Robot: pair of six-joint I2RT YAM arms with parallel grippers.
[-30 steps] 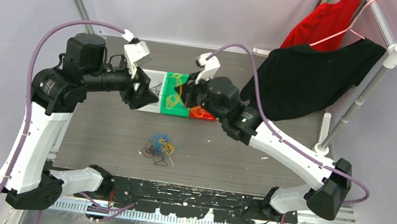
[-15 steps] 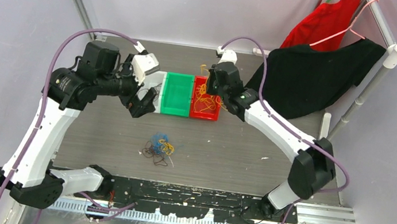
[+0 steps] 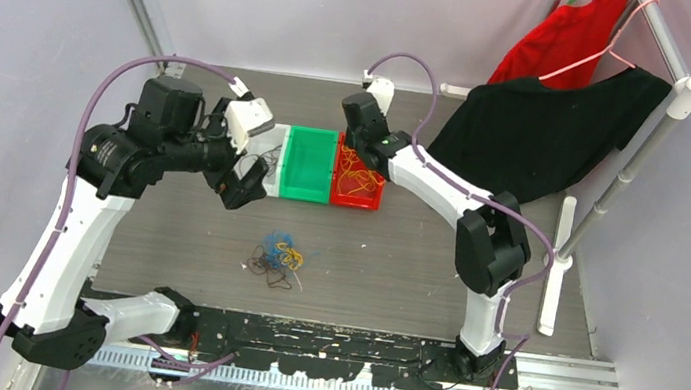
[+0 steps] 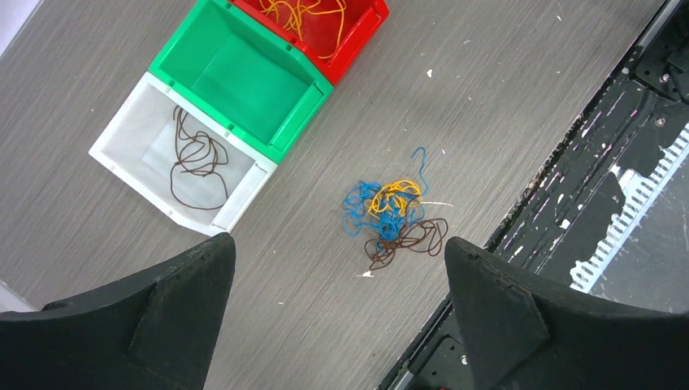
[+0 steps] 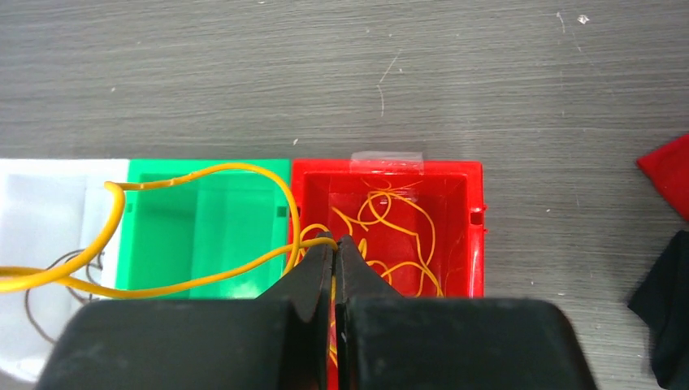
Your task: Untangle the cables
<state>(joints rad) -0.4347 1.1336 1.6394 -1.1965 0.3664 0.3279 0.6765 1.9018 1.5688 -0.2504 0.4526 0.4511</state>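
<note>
Three bins (image 3: 308, 165), one tangle of cables (image 3: 278, 252)

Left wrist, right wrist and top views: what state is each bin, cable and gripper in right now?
left gripper: open, holding nothing.
right gripper: shut on yellow cable, above the red bin.
red bin: yellow cable coiled inside.
green bin: no cable inside.
white bin: holds one loose brown cable.
tangle: blue, yellow and brown strands knotted together, lying on the table.
</note>
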